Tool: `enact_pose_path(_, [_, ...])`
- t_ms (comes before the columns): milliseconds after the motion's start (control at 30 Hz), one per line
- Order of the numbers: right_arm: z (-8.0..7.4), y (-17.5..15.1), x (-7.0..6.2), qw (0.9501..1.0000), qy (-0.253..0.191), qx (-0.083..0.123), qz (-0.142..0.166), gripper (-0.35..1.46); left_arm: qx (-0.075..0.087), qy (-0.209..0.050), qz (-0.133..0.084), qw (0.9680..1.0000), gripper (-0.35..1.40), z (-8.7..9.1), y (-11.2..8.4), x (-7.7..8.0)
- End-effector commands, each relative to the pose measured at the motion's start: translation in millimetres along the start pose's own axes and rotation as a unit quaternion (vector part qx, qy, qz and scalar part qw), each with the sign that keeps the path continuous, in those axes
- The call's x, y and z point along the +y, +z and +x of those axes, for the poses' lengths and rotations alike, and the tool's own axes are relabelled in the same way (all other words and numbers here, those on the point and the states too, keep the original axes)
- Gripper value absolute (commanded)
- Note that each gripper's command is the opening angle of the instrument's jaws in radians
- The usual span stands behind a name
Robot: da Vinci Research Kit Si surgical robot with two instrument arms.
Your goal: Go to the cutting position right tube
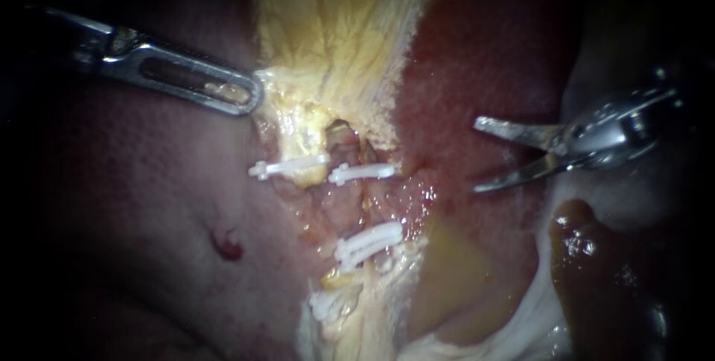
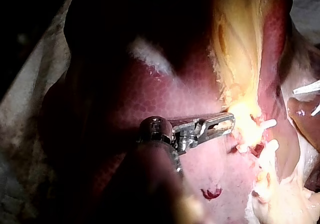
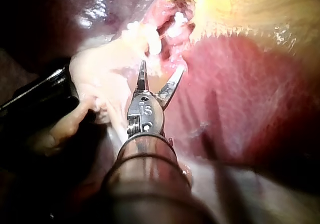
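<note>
Endoscope view alone: all four clips (image 1: pixel 287 167); R tool (image 1: pixel 477 155) wide, L tool (image 1: pixel 249 93) tight on gallbladder (image 1: pixel 335 26)

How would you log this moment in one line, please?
left instrument: shut on yellow tissue | right instrument: blades open, apart from clips, over liver

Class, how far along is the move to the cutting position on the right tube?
Done: white clips already sit on the right tube. In hand: the right instrument, jaws open, is over the liver, short of the tube. Left: bringing its jaws around the tube between clips.
</note>
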Motion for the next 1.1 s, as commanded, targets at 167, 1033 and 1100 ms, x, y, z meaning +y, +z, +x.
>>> enact_pose_path(167, [-0.2, 2.9, -1.2, 0.9976, 0.051, 0.006, 0.047, 1.44, -0.001, 0.003, -0.001, 1.0, -0.35, 0.0, 0.0, -0.2])
enact_pose_path(1033, [-0.7, 12.8, -1.8, 0.987, 0.103, -0.008, 0.123, 1.39, -0.001, 0.002, -0.002, 1.0, -0.35, 0.0, 0.2, -0.5])
enact_pose_path(1100, [-0.9, 13.2, -1.6, 0.9868, 0.106, -0.009, 0.122, 1.39, -0.001, 0.002, -0.002, 1.0, -0.35, 0.0, 0.2, -0.5])
